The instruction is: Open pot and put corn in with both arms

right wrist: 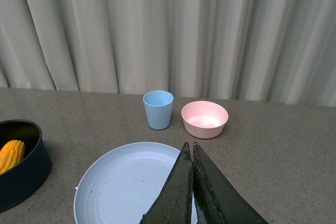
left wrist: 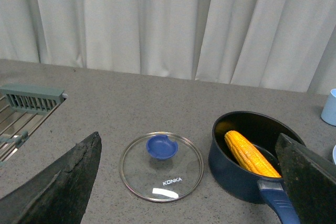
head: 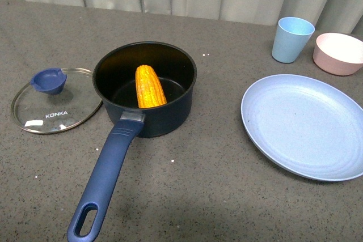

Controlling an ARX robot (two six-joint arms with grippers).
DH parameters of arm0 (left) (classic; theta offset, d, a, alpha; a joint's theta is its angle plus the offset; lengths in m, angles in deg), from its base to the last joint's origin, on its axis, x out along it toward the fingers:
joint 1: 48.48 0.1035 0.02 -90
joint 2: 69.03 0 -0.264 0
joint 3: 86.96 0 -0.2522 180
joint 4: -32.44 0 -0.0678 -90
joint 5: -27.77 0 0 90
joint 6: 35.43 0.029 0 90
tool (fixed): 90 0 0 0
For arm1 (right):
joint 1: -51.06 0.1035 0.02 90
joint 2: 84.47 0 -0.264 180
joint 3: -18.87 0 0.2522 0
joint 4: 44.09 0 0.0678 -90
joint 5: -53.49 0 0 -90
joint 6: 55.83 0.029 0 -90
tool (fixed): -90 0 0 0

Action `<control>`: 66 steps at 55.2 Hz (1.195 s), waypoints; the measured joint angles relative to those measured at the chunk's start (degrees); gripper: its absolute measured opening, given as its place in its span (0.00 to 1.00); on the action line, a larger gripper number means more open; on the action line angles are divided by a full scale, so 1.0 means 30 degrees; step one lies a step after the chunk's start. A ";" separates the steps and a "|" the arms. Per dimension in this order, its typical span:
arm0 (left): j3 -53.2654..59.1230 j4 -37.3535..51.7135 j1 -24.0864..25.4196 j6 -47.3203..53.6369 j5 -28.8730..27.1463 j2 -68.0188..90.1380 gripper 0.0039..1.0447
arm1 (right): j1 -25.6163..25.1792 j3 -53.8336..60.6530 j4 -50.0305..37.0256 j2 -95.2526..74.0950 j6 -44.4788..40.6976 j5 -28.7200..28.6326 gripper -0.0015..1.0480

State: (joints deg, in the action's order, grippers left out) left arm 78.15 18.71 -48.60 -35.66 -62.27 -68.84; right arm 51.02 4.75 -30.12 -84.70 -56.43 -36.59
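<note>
The corn point(head: 150, 86) rests inside the open pot point(head: 145, 88), its glass lid point(head: 55, 101) set beside it on the bench point(head: 198, 196), task apparently complete, left end effector point(left wrist: 189, 182) spread wide, right end effector point(right wrist: 192, 182) clenched empty.

Grey speckled counter point(head: 227, 196) backed by pale curtains.
Behind the counter, a pleated off-white curtain point(right wrist: 168, 30) hangs in soft vertical folds, closing off the whole far edge. At the counter's left end sits a metal rack point(left wrist: 23, 111) with a grey-green slotted piece (a sink, perhaps). The light is even, with few shadows.
</note>
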 joint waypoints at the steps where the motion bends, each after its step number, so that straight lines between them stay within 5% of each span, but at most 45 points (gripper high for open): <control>1: 0.0000 0.0000 0.0000 0.0000 0.0007 0.0000 0.94 | 0.0000 0.0000 0.0000 0.0000 0.0000 0.0000 0.01; 6: 0.0000 0.0000 0.0000 0.0000 0.0000 0.0000 0.94 | 0.0000 0.0000 0.0000 0.0000 0.0000 0.0000 0.10; 31: 0.0000 0.0000 0.0000 0.0000 0.0007 0.0000 0.94 | 0.0000 0.0000 0.0000 0.0000 0.0029 0.0000 0.93; 66: 0.0000 0.0000 0.0000 0.0000 0.0007 0.0000 0.94 | 0.0000 0.0000 0.0000 0.0000 0.0029 0.0000 0.91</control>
State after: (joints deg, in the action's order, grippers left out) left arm 78.15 18.71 -48.60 -35.66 -62.25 -68.84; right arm 51.02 4.75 -30.12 -84.70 -56.34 -36.59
